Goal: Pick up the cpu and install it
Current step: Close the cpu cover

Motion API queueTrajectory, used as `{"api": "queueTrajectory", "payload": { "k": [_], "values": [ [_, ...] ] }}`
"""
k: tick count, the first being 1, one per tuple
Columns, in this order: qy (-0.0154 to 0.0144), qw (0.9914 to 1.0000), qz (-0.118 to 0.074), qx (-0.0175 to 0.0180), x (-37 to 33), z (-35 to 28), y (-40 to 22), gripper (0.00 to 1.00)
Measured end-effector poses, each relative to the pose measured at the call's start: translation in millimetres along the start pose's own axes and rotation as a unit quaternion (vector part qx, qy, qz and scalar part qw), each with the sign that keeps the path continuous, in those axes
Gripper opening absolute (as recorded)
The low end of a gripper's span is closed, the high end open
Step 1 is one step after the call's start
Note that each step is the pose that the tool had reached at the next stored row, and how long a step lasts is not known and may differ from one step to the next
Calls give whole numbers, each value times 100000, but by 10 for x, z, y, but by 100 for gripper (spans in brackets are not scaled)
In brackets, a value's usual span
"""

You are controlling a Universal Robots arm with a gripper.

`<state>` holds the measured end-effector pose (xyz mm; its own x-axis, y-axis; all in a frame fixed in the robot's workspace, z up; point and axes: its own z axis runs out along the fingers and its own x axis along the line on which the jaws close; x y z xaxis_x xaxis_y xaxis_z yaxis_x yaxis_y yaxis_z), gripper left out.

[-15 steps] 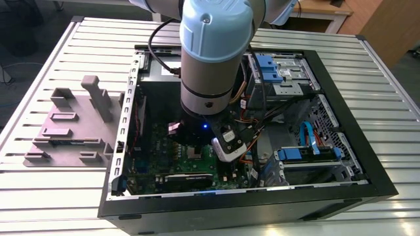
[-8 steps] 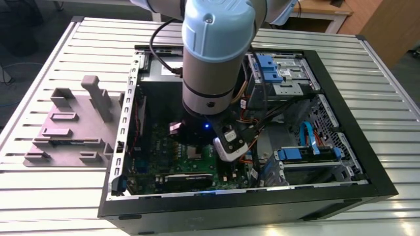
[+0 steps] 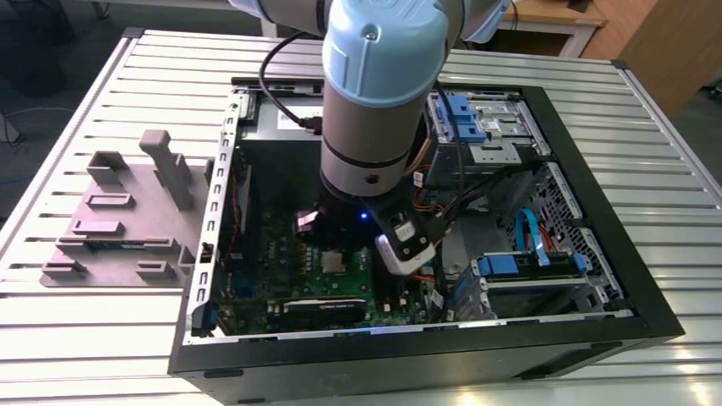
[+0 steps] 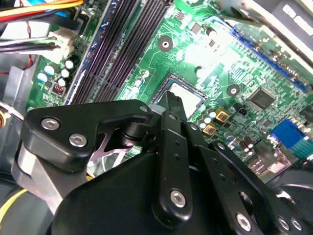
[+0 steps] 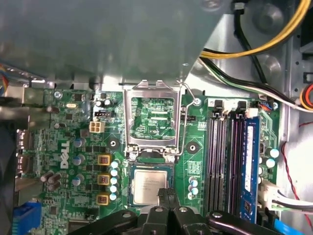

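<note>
The end effector (image 5: 167,195) is down inside the open computer case (image 3: 451,359) on the bench (image 3: 665,135), poised over the green motherboard (image 5: 193,161). In the first wrist view its 2 fingertips are pinched together with nothing between them, right at the edge of the cpu (image 5: 148,182). The cpu lies flat in its socket with its silver top up, and the metal load bracket (image 5: 128,117) just beside it is swung open. The memory slots (image 5: 220,156) run alongside. The mauve-grey tray (image 3: 113,228) sits on the bench at the exterior view's left, outside the case.
</note>
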<state>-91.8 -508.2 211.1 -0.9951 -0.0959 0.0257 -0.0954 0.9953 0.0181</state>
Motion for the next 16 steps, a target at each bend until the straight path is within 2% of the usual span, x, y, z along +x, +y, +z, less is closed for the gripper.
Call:
{"api": "queueTrajectory", "payload": {
  "k": [4,5,6,7,9,11,13,14,16],
  "values": [
    [43,99964,-2667,-9,-1,2,0,11],
    [44,99945,-3324,-82,-1,2,0,11],
    [8,99928,-3779,-303,-2,2,-1,11],
    [-54,99912,-4121,-734,-3,3,-1,11],
    [-219,99873,-4649,-1951,-2,3,0,11],
    [-407,99811,-5118,-3384,-2,3,0,11],
    [-632,99720,-5551,-4970,-2,3,0,11],
    [-698,99691,-5639,-5431,-2,3,0,11],
    [-766,99659,-5697,-5925,-4,2,-1,11]
  ]
}}
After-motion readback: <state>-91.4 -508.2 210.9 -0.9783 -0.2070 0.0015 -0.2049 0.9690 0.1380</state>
